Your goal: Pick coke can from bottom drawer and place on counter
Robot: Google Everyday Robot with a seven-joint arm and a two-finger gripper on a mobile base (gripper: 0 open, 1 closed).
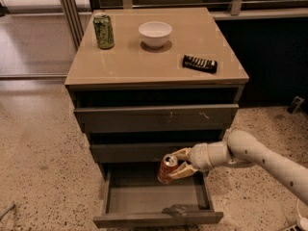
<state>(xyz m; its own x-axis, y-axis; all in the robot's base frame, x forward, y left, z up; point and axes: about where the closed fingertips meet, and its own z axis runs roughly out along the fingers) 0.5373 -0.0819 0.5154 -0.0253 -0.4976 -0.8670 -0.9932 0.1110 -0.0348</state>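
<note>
Open bottom drawer (154, 198), gripper (179, 163) above it, clamped on tilted coke can (167, 169).

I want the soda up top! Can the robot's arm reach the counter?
Probably yes. The tool grips the coke can over the open bottom drawer, and nothing seems to block the way up. The counter has bare room near its front edge.

so there's a white bowl (155, 33) sitting up top, a green patterned can (103, 31) standing upright off to its left, and a flat black remote-looking thing (199, 63) to its right, closer to the camera
</note>
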